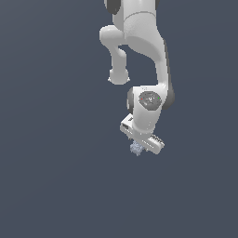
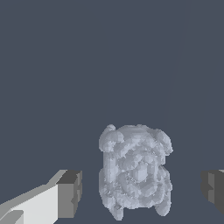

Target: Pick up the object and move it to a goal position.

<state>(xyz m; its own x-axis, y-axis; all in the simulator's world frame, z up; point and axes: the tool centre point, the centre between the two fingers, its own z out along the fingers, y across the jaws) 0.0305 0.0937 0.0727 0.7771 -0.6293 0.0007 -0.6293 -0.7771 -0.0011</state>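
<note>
The object [image 2: 134, 170] is a lumpy pale grey-blue clump with a bumpy surface. In the wrist view it lies between my two fingertips, with a gap on each side, so the pads [image 2: 70, 192] do not touch it. My gripper [image 2: 140, 190] is open. In the exterior view the object [image 1: 136, 148] shows just under the white hand, near the middle of the picture, and the gripper [image 1: 138, 145] sits right over it, with its fingers mostly hidden by the hand.
A plain dark grey-blue surface [image 1: 56, 176] fills both views. The white arm [image 1: 139, 51] comes down from the top of the exterior view. Nothing else shows.
</note>
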